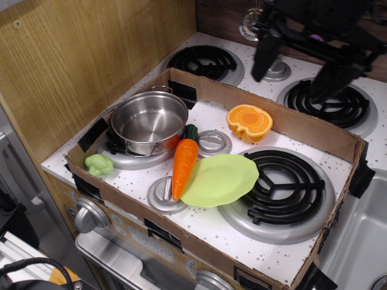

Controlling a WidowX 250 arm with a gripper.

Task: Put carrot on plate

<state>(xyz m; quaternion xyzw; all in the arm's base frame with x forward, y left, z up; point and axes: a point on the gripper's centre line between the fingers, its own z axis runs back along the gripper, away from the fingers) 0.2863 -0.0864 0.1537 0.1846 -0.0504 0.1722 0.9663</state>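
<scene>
The orange carrot (pixel 184 165) with a dark green top lies on the stove top, its tip toward the front. It rests against the left edge of the lime-green plate (pixel 221 180) and leans on the steel pot (pixel 149 121). The black gripper (pixel 300 66) hangs high at the upper right, above the back burners. Its two fingers are spread wide and hold nothing. It is far from the carrot and the plate.
A round orange pumpkin-like toy (pixel 249 121) sits behind the plate. A small green broccoli-like toy (pixel 99 164) lies at the front left. A cardboard wall (pixel 314 130) rings the work area. A large black burner (pixel 283 179) lies right of the plate.
</scene>
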